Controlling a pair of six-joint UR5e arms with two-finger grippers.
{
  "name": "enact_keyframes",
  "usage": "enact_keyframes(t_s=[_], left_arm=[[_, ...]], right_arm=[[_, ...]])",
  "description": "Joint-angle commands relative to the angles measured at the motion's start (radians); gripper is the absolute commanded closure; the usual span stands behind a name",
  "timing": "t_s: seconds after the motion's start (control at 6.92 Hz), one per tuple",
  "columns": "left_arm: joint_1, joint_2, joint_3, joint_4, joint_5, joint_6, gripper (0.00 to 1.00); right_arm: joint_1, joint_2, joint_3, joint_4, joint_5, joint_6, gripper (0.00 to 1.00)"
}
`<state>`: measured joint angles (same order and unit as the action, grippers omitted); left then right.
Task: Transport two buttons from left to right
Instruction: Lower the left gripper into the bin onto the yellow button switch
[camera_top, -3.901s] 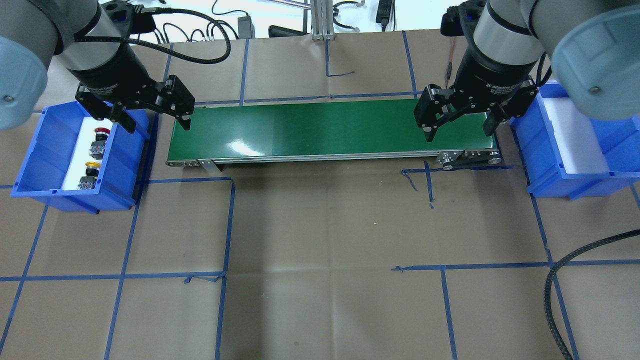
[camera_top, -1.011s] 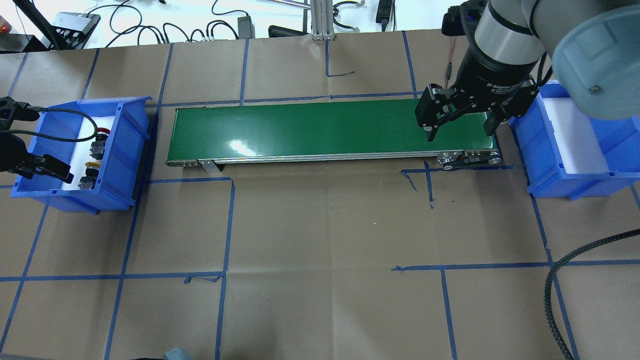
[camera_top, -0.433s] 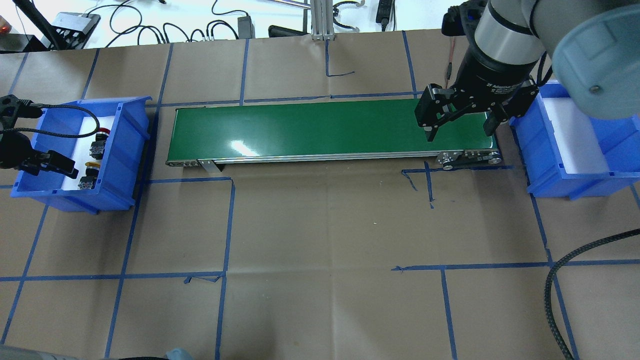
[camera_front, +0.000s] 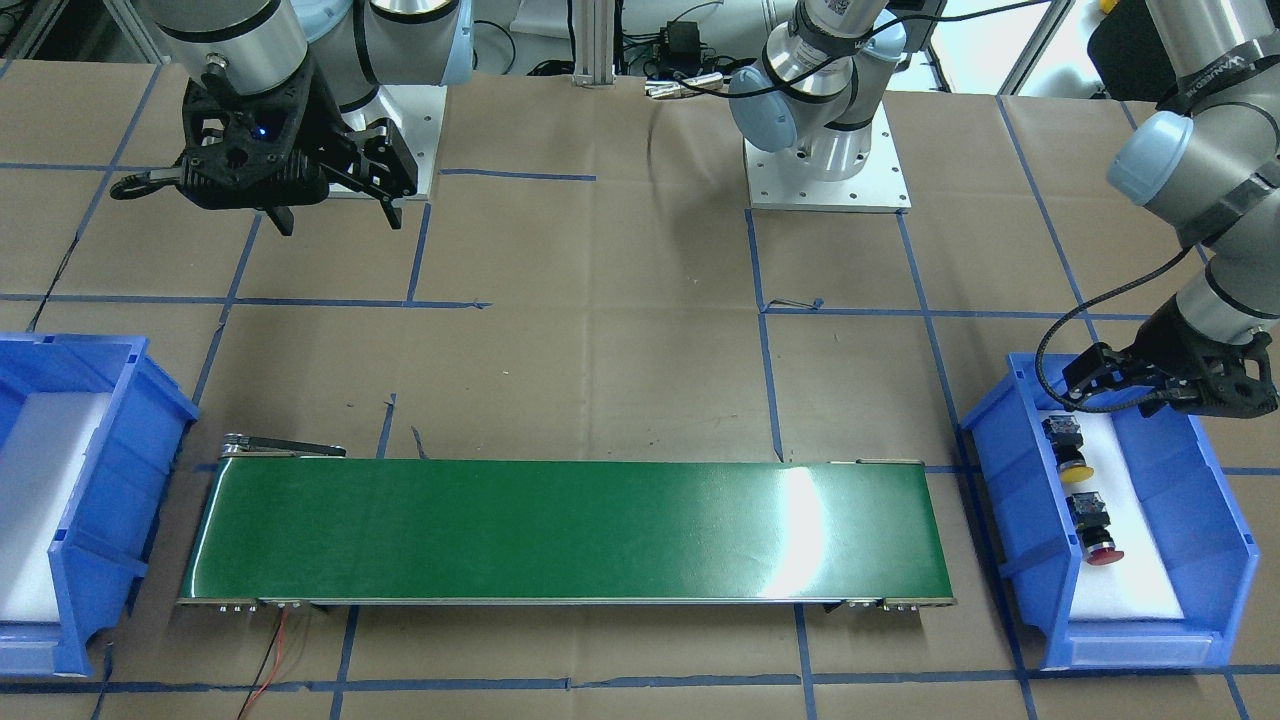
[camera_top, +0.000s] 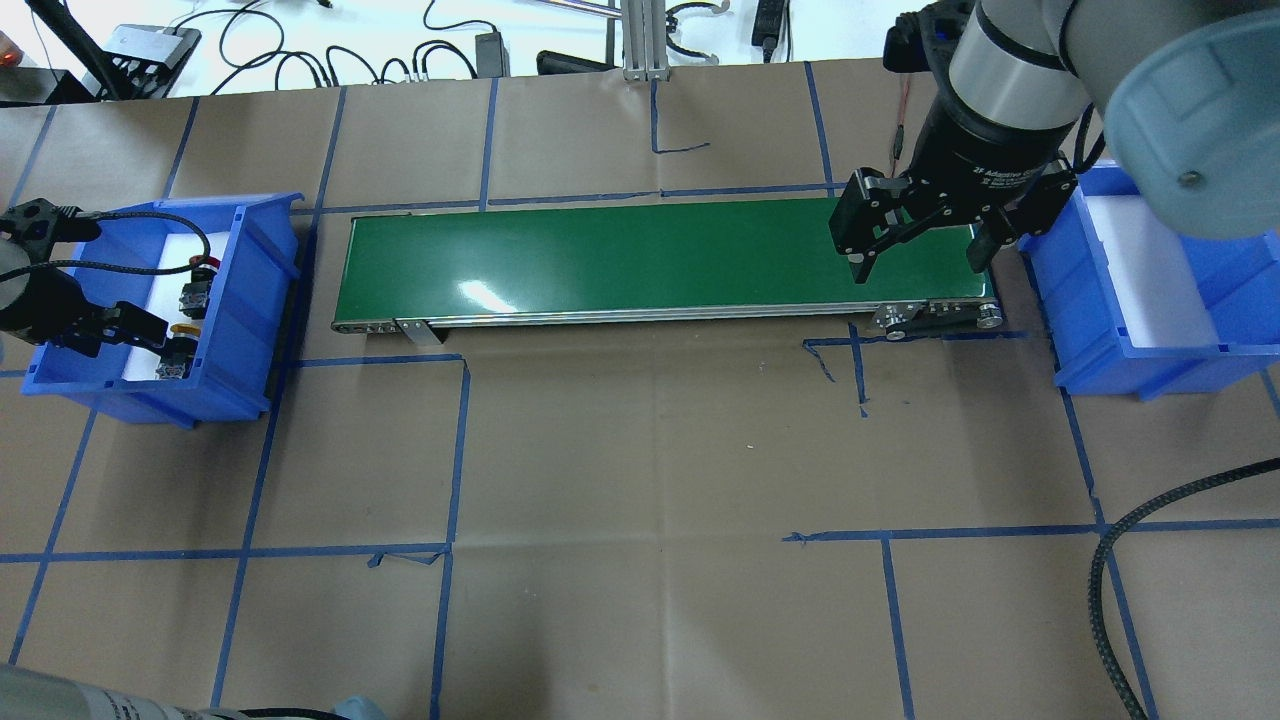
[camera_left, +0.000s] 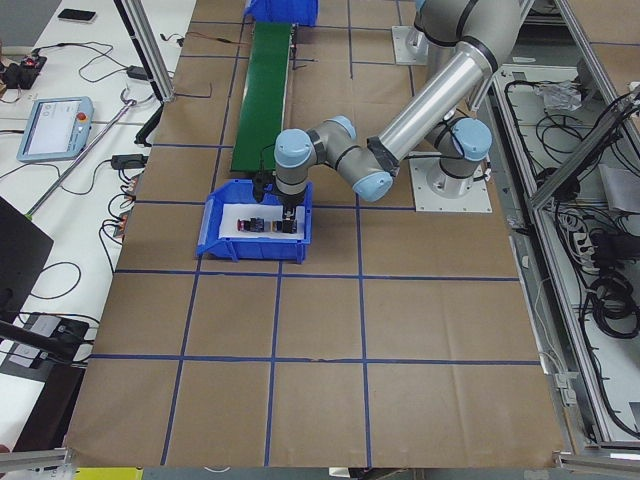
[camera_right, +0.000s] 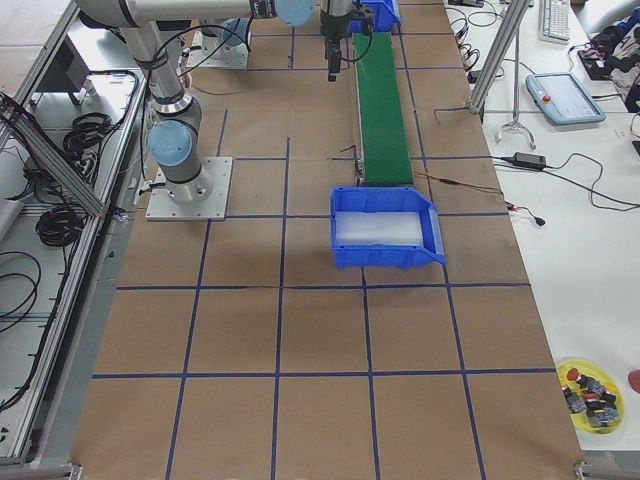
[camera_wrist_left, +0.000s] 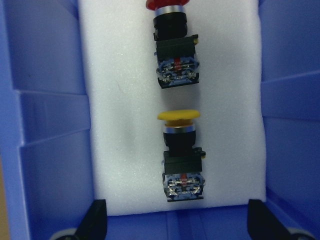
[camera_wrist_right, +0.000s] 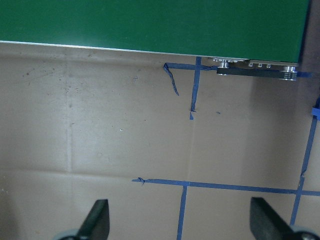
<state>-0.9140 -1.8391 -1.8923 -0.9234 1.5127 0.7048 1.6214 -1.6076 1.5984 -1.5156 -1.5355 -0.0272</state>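
The two buttons lie on white foam in the left blue bin (camera_top: 235, 385). The yellow-capped button (camera_wrist_left: 181, 155) (camera_top: 178, 342) (camera_front: 1067, 450) lies at the end nearer the robot. The red-capped button (camera_wrist_left: 174, 50) (camera_top: 198, 278) (camera_front: 1093, 532) lies beyond it. My left gripper (camera_wrist_left: 179, 222) (camera_front: 1160, 392) is open and empty, hovering over the near end of that bin, with the yellow button between and ahead of its fingers. My right gripper (camera_top: 918, 262) (camera_front: 340, 215) is open and empty, held high near the right end of the green conveyor belt (camera_top: 650, 255).
The right blue bin (camera_top: 1120, 372) (camera_front: 100, 540), lined with white foam, stands past the belt's right end and holds nothing. The table is brown paper with blue tape lines. A black cable (camera_top: 1110, 580) loops at the front right.
My left arm has swung from over the belt's left end out to the left, then moved in over the left bin toward the yellow button. The right arm has not moved.
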Motion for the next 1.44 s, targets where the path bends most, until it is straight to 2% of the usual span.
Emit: enact_keyframes(t_s=[0.0, 1.3], left_arm=[[-0.005, -0.041, -0.011, 0.069, 0.001, -0.01, 0.01], [-0.036, -0.103, -0.014, 0.127, 0.009, -0.07, 0.01]], right_arm=[[0.0, 0.0, 0.0, 0.0, 0.0, 0.0, 0.0], [0.0, 0.0, 0.0, 0.002, 0.0, 0.0, 0.0]])
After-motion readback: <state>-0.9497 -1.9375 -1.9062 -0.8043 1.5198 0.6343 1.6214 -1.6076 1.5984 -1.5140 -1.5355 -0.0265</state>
